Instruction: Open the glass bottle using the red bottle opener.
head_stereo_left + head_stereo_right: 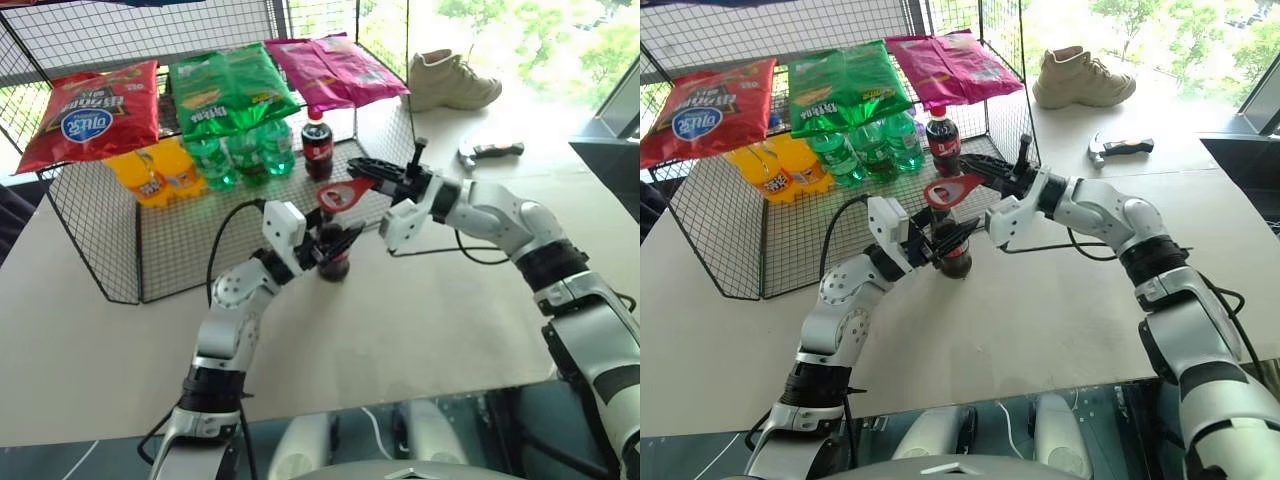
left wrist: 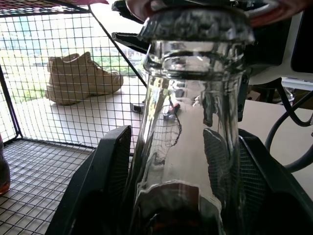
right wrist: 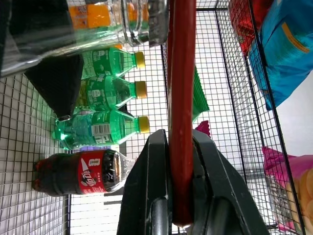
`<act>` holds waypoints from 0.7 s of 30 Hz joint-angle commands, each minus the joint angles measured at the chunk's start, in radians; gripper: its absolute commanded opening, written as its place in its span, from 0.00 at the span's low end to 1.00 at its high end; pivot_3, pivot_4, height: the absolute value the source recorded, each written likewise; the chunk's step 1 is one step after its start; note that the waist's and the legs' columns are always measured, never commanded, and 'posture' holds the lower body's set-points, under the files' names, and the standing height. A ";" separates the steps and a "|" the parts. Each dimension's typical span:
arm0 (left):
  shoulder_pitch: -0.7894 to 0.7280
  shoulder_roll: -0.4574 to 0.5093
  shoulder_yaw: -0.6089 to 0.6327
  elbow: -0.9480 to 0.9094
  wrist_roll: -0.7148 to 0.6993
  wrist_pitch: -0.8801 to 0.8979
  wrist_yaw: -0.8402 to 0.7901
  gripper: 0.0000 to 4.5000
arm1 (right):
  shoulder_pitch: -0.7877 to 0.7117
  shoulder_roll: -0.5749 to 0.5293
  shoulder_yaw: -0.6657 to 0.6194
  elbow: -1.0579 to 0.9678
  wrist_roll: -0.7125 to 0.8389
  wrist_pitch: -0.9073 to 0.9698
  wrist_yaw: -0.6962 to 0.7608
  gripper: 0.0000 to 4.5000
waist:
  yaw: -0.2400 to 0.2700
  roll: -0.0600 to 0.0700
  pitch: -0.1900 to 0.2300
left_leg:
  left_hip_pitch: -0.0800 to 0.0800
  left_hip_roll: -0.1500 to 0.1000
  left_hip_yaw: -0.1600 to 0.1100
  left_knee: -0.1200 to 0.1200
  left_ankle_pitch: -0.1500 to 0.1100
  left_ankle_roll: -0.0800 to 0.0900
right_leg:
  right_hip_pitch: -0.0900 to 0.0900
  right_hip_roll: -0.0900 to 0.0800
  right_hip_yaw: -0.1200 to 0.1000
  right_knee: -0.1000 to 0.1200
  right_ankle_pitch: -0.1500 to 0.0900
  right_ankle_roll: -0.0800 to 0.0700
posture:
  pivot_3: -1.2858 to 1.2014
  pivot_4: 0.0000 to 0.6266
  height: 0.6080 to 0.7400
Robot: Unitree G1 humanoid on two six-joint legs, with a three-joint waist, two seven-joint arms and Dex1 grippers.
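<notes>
The glass bottle (image 1: 335, 262) stands upright on the table in front of the wire rack. My left gripper (image 1: 328, 243) is shut on it, with a black finger (image 2: 105, 181) on each side of the clear neck (image 2: 190, 122). The red bottle opener (image 1: 345, 192) lies level above the bottle. Its ring head rests at the crown cap (image 2: 195, 24). My right gripper (image 1: 378, 180) comes in from the right and is shut on the opener's narrow handle (image 3: 181, 98).
A wire rack (image 1: 120, 230) just behind holds green bottles (image 1: 245, 150), orange bottles (image 1: 160, 172) and a stouter cola bottle (image 1: 317, 145). Chip bags (image 1: 95, 110) lie on top of it. A shoe (image 1: 450, 80) and a black-handled tool (image 1: 490, 152) lie at the back right.
</notes>
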 commanded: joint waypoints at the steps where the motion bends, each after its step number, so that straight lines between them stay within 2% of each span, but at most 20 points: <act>1: 0.006 -0.008 -0.028 0.002 0.004 0.013 0.001 0.50 | -0.041 -0.016 -0.018 -0.012 0.004 -0.011 -0.028 0.00 | 0.000 0.000 0.000 | 0.000 0.000 0.000 0.000 0.000 0.000 | 0.000 0.000 0.000 0.000 0.000 0.000 | 0.52 0.24 1.00; 11: 0.007 -0.009 -0.029 -0.003 0.004 0.011 0.003 0.50 | -0.016 0.013 -0.010 -0.001 0.078 -0.006 0.019 0.00 | 0.000 0.000 0.000 | 0.000 0.000 0.000 0.000 0.000 0.000 | 0.000 0.000 0.000 0.000 0.000 0.000 | 0.52 0.24 1.00; 21: 0.016 -0.004 -0.025 -0.016 0.000 0.015 0.006 0.50 | 0.127 0.109 0.011 -0.014 0.295 0.087 0.242 0.00 | -0.001 0.001 0.000 | 0.000 0.000 -0.001 0.000 0.000 0.000 | 0.000 0.000 0.000 0.000 0.000 0.000 | 0.52 0.24 1.00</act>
